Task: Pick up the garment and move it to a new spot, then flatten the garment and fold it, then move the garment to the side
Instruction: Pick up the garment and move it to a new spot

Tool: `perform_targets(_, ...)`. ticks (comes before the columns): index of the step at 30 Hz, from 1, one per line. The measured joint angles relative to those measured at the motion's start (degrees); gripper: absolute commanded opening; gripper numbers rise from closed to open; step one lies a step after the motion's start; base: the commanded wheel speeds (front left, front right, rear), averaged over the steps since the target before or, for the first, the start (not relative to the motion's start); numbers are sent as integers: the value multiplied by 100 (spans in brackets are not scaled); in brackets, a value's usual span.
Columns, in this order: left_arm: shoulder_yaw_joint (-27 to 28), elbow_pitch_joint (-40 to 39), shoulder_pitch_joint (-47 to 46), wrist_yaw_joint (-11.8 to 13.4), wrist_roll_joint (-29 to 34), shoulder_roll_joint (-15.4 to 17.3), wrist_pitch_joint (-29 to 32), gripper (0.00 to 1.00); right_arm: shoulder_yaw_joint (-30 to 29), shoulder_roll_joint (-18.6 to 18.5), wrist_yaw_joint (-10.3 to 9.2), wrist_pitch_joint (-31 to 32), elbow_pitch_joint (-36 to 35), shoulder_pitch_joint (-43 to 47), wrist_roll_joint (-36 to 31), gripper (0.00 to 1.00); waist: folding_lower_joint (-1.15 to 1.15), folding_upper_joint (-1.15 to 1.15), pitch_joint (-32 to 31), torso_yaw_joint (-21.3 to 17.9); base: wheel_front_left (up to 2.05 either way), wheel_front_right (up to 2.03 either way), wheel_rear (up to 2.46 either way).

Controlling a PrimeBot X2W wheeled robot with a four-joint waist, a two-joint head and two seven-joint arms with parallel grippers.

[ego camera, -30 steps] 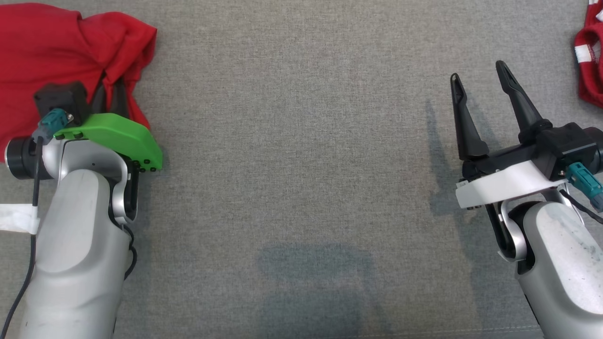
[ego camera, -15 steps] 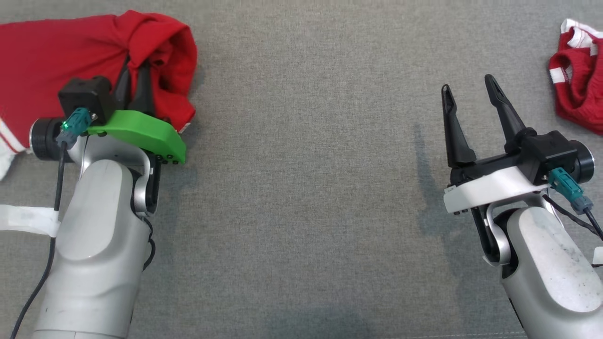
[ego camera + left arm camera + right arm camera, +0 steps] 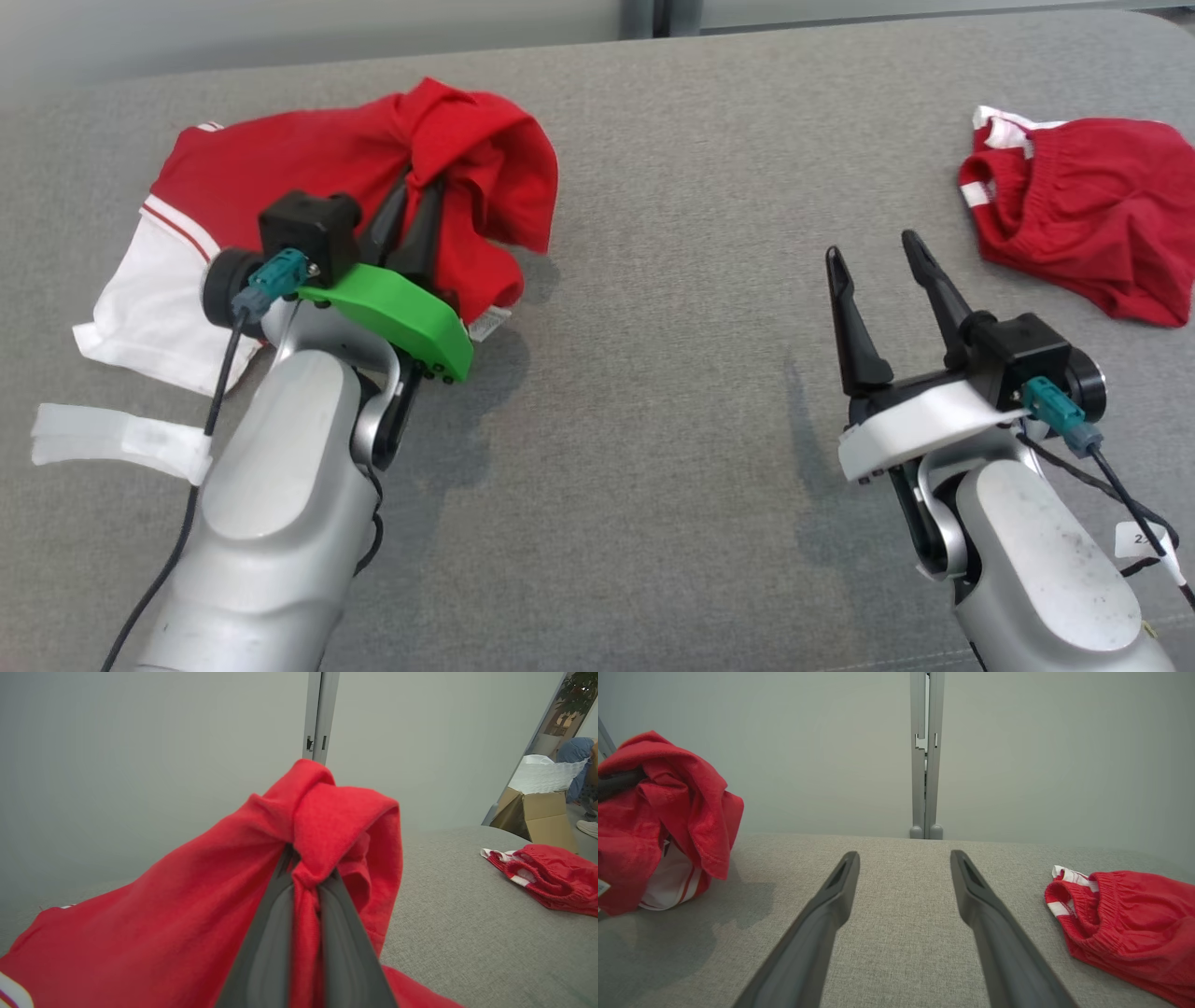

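Note:
The garment is a red shirt with white trim, lying crumpled at the left of the grey padded surface. My left gripper is shut on a bunched fold of it. In the left wrist view the red cloth runs pinched between the two dark fingers and drapes over their tips. The pinched fold stands raised above the rest of the shirt, which shows at the left of the right wrist view. My right gripper hovers open over bare surface at the right, holding nothing.
A second red garment with white stripes lies crumpled at the far right. A pale wall with a grey post stands behind the surface. A cardboard box and a person in blue are beyond the right end.
The head camera has tilted up, so the whole picture shifted down. My left gripper closed on the shirt's fold and the bunch now stands raised. The right gripper stayed open.

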Motion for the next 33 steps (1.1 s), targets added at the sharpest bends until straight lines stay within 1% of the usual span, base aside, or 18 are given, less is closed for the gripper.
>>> perform_targets(4, -294, -2, 121, -14, -68, 3, 223, 0, 104, 77, 36, 1, 33, 171, 42, 100, 0, 0, -184, -294, 0, 0, 0)
perform_targets(7, -592, -102, 123, -4, -379, 14, 323, 0, 138, 93, 40, 3, 26, 198, 46, 100, 0, 0, -275, -537, 0, 0, 0)
perform_targets(10, -826, -242, 119, 88, -594, 19, 385, 0, 179, 101, 55, 9, 19, 213, 51, 100, 0, 0, -322, -788, 0, 0, 0)
perform_targets(15, -1096, -240, 109, 342, -624, 22, 504, 0, 303, 154, 137, 9, 27, 214, 92, 100, 0, 0, -309, -1200, 0, 0, 0)
perform_targets(16, -1116, -232, 109, 397, -627, 23, 504, 6, 320, 179, 138, 9, 38, 214, 93, 100, 0, 0, -294, -1281, 0, 0, 0)
perform_targets(17, -1134, -224, 109, 445, -643, 26, 504, 18, 332, 205, 140, 9, 51, 214, 93, 100, 0, 0, -276, -1359, 0, 0, 0)
perform_targets(18, -1146, -223, 105, 494, -669, 33, 502, 38, 333, 226, 153, 9, 67, 214, 96, 100, 0, 0, -255, -1435, 0, 0, 0)
perform_targets(19, -1162, -223, 99, 524, -714, 36, 494, 97, 332, 241, 171, 9, 85, 214, 113, 100, 0, 0, -230, -1510, 0, 0, 0)
perform_targets(20, -1198, -224, 93, 541, -793, 38, 495, 100, 327, 244, 180, 9, 101, 214, 138, 100, 0, 0, -202, -1579, 0, 0, 0)
perform_targets(23, -1458, -249, 46, 535, -1010, 51, 494, 100, 188, 241, 170, 5, 131, 214, 144, 100, 0, 0, -88, -1740, 0, 0, 0)
perform_targets(26, -1659, -255, 10, 504, -1189, 49, 489, 100, 71, 218, 130, 0, 218, 214, 144, 100, 0, 0, 42, -1801, 0, 0, 0)
perform_targets(30, -1708, -233, 5, 515, -1281, 65, 409, 100, 67, 222, 130, -43, 259, 213, 145, 100, 0, 0, 100, -1733, 0, 0, 0)
perform_targets(33, -1686, -156, -6, 573, -1336, 65, 348, 100, 41, 203, 130, -44, 320, 213, 145, 100, 0, 0, 92, -1609, 0, 0, 0)
